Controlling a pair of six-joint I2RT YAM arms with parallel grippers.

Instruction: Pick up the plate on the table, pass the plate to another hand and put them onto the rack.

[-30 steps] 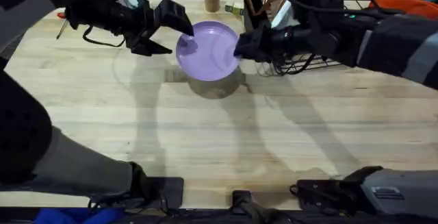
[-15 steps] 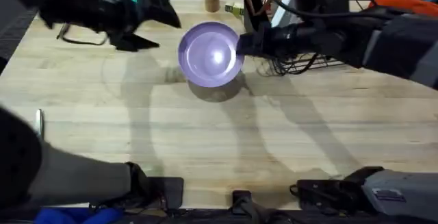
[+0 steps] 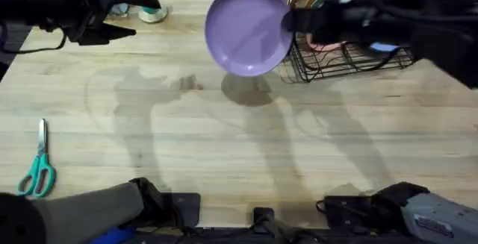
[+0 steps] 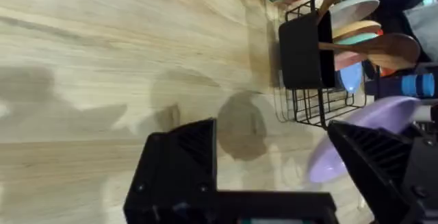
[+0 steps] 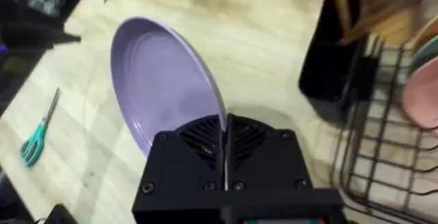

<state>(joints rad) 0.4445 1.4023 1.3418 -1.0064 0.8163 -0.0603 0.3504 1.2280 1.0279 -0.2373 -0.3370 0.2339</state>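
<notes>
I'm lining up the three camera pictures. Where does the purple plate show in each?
Overhead: the plate is top centre, left of the rack.
Left wrist: its edge shows at right, beside the rack.
Right wrist: left of centre, clamped at its rim.
Shared landmark: the rack.

Right claw (image 5: 224, 138) clamped tight and raised; left claw (image 4: 274, 155) spread wide, far left.

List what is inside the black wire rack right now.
The rack holds a pink plate, pale and teal plates upright in its slots, and wooden utensils in its black caddy. The right arm covers its far end in the overhead view.
</notes>
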